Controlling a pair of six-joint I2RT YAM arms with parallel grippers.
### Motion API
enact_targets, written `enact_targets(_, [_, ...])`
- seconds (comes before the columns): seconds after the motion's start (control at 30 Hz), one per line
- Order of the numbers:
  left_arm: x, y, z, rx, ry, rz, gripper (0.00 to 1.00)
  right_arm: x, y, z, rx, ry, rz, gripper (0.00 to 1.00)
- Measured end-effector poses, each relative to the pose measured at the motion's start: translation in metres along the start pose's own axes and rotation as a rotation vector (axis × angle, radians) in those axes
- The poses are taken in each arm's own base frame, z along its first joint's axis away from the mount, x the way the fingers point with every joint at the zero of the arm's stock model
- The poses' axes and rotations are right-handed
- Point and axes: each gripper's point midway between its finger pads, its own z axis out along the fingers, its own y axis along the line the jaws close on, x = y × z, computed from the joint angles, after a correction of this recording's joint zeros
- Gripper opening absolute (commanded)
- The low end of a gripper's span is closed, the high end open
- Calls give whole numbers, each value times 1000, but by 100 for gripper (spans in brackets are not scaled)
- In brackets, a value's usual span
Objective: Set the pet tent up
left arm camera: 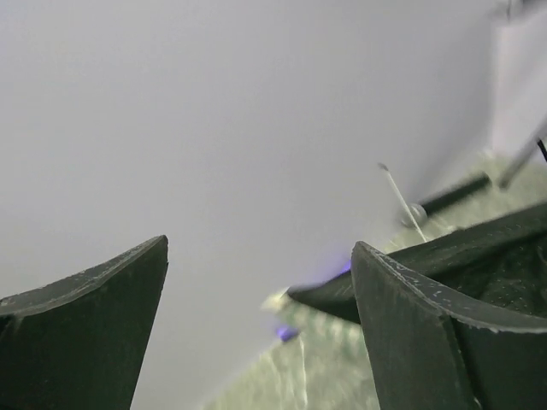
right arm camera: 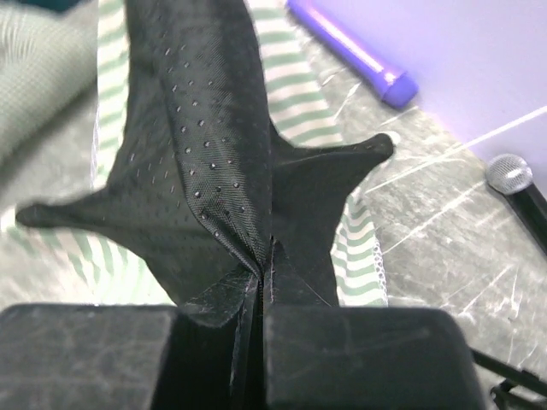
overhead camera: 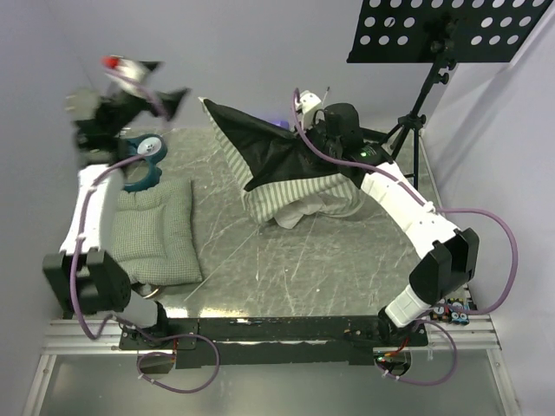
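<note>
The pet tent point(overhead camera: 277, 169) lies half collapsed at the back middle of the table, its black lining pulled up into a peak over green-and-white striped fabric. My right gripper point(overhead camera: 305, 143) is shut on the tent's black lining point(right arm camera: 214, 162); in the right wrist view the jaws meet on a fold of it point(right arm camera: 265, 275), with striped fabric point(right arm camera: 359, 248) beside it. My left gripper point(overhead camera: 160, 82) is raised at the back left, blurred, open and holding nothing. In the left wrist view its fingers point(left arm camera: 94, 325) frame the wall and a black corner of the tent point(left arm camera: 325, 295).
A green-checked quilted cushion point(overhead camera: 156, 230) lies at the left front, with a teal object point(overhead camera: 143, 165) behind it. A purple tube point(right arm camera: 352, 49) and a microphone-like head point(right arm camera: 508, 173) lie behind the tent. A black music stand point(overhead camera: 442, 30) rises at the back right.
</note>
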Motion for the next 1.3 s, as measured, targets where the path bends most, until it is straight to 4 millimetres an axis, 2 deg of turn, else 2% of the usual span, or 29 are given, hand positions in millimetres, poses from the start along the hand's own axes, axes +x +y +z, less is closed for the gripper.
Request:
enact_targets(0.07, [-20, 30, -37, -115, 7, -99, 91, -7, -3, -5, 36, -24, 36, 0])
enact_targets(0.1, [-32, 36, -54, -154, 1, -133, 91, -10, -6, -8, 59, -36, 53, 0])
enact_targets(0.17, [-54, 31, -74, -181, -12, -183, 90, -18, -12, -15, 101, -71, 87, 0])
enact_targets(0.3, [-103, -16, -95, -86, -46, -228, 90, -36, -10, -29, 125, -166, 147, 0])
enact_targets(0.4, [-123, -48, -104, 2, -55, -250, 89, -48, -4, -38, 137, -223, 163, 0])
enact_targets(0.47, [-131, -65, -108, 57, -52, -261, 88, -59, 9, -45, 122, -267, 162, 0])
enact_targets(0.57, [-131, -80, -112, 116, -27, -290, 88, -70, 32, -58, 82, -316, 151, 0])
enact_targets(0.7, [-122, -86, -113, 149, 6, -346, 88, -67, 61, -76, 69, -337, 155, 0])
enact_targets(0.77, [-120, -87, -114, 153, 13, -364, 88, -65, 69, -83, 78, -341, 167, 0])
enact_targets(1.07, [-120, -84, -110, 157, 15, -451, 88, -57, 49, -91, 324, -339, 277, 0])
enact_targets(1.2, [-118, -79, -106, 155, 10, -497, 87, -61, 54, -97, 363, -368, 273, 0])
enact_targets(1.3, [-115, -74, -103, 146, 10, -533, 85, -68, 41, -102, 452, -415, 276, 0])
